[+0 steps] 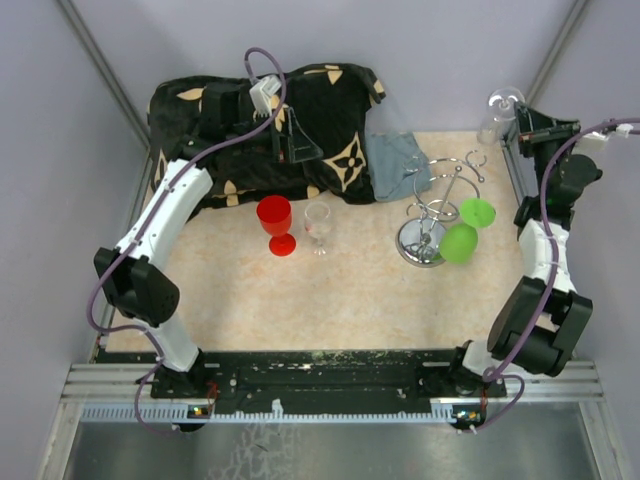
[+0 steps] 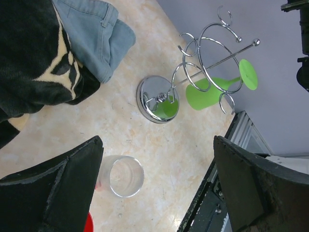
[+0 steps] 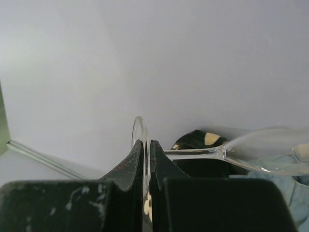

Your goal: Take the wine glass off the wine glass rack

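A: Where to find the clear wine glass?

B: Off the wine glass rack already, and well apart from it. Up in the far right corner, close to the back wall, held upside down in the right gripper.

A: Held how, exactly?

B: By the foot. In the right wrist view, clamped tight on the thin round disc, taken edge-on between the two fingers, with the stem out to the right and the blurred bowl beyond it.

A: And the rack?

B: Standing on the right half of the table, mirror base down, post up, with loop arms curled around the top. Hung with a green wine glass, with the foot caught up in a loop and the bowl down, just beside the base and mirrored in it.

A: Anything about the left gripper?

B: Hovering over the black patterned cloth at the back of the table, with fingers spread wide apart, gripping nothing. Pointed, judging by its own camera, toward a small clear glass near the table's middle.

A: Upright?

B: Yes, mouth up, with a red glass just beside it on the left, also upright.

A: Between cloth and rack?

B: A folded piece of blue denim, touching the cloth's right edge, near the rack's loops.
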